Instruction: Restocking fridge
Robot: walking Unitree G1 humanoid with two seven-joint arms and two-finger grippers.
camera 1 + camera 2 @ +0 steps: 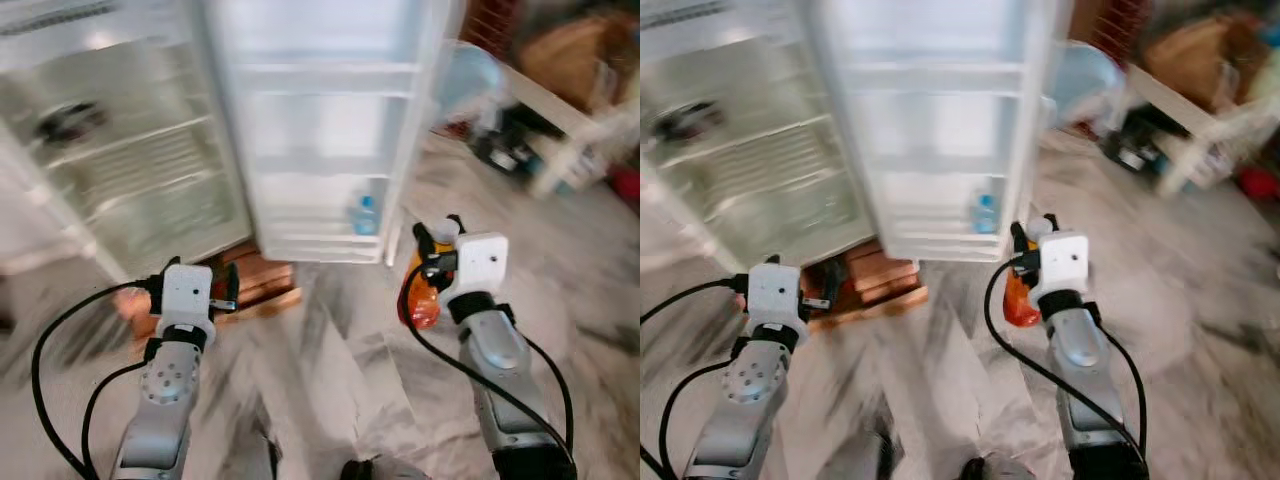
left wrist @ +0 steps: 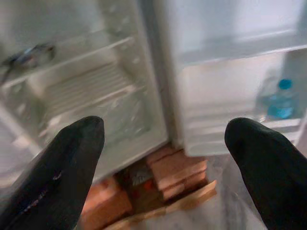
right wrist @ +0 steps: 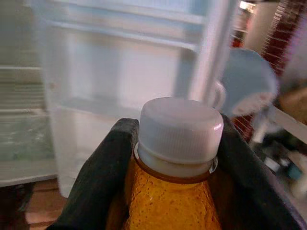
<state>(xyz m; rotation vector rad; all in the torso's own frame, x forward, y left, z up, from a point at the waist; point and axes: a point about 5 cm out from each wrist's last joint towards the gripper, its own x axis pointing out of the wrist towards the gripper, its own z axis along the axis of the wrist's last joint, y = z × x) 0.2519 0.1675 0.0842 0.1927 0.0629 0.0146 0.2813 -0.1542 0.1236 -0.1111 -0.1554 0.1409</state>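
My right gripper (image 1: 432,250) is shut on an orange drink bottle (image 1: 418,296) with a white cap (image 3: 180,129), held just in front of the open fridge door (image 1: 325,130). A small water bottle (image 1: 365,216) with a blue cap stands in the door's lowest shelf. The fridge's inside (image 1: 120,150) with wire shelves lies to the left, and a dark item (image 1: 68,120) rests on an upper shelf. My left gripper (image 1: 195,285) is open with nothing between its fingers (image 2: 62,167), low before the fridge's bottom edge.
Wooden blocks (image 1: 262,280) prop the fridge off the marble floor (image 1: 330,380). At the right stand a pale blue round thing (image 1: 470,75) and a white shelf unit (image 1: 575,135) with clutter and a brown bag (image 1: 570,50). The view is blurred.
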